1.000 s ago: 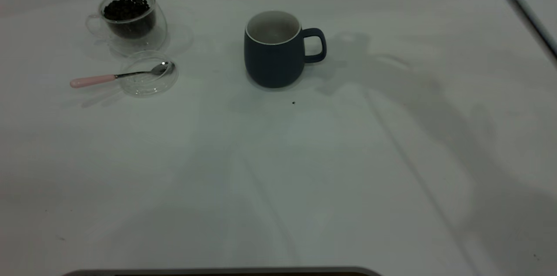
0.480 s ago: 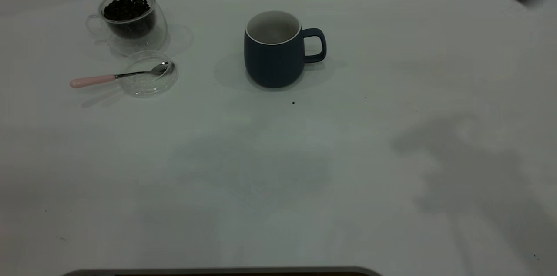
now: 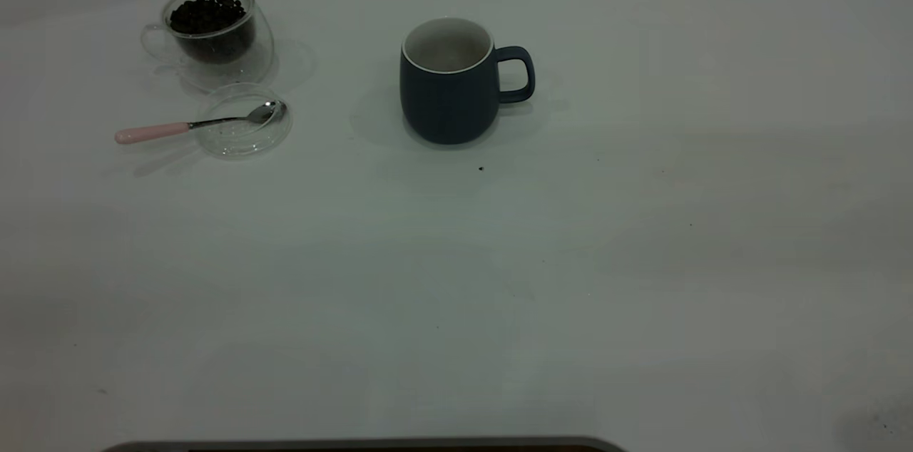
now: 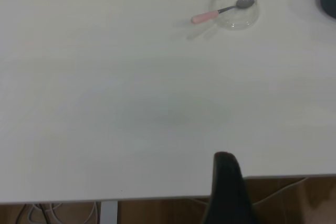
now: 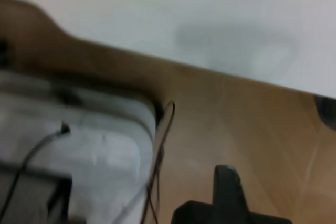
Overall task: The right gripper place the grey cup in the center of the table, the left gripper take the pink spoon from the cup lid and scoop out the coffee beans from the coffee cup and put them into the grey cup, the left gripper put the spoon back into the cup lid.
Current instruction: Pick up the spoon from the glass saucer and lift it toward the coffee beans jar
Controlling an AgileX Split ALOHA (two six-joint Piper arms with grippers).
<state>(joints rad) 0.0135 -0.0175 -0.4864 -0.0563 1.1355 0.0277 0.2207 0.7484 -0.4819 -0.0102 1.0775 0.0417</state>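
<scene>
At mid-desk (image 3: 642, 259), the grey cup (image 3: 448, 81) stands placed.
Next we judge the left gripper (image 4: 227, 182), jaws' opening untellable, must reach the pink spoon (image 3: 192, 125) on the cup lid (image 3: 242, 138).

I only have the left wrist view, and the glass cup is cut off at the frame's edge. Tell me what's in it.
Observer: The coffee cup holds coffee beans, heaped close to its rim.
Operator: Check the grey cup. I only see a sliver of it.
Observer: The grey cup stands upright, its handle pointing toward the right arm's side, and no beans show inside.
Operator: Report the right arm.
Observer: The right gripper hangs off the table, over wooden floor beyond its edge.
</scene>
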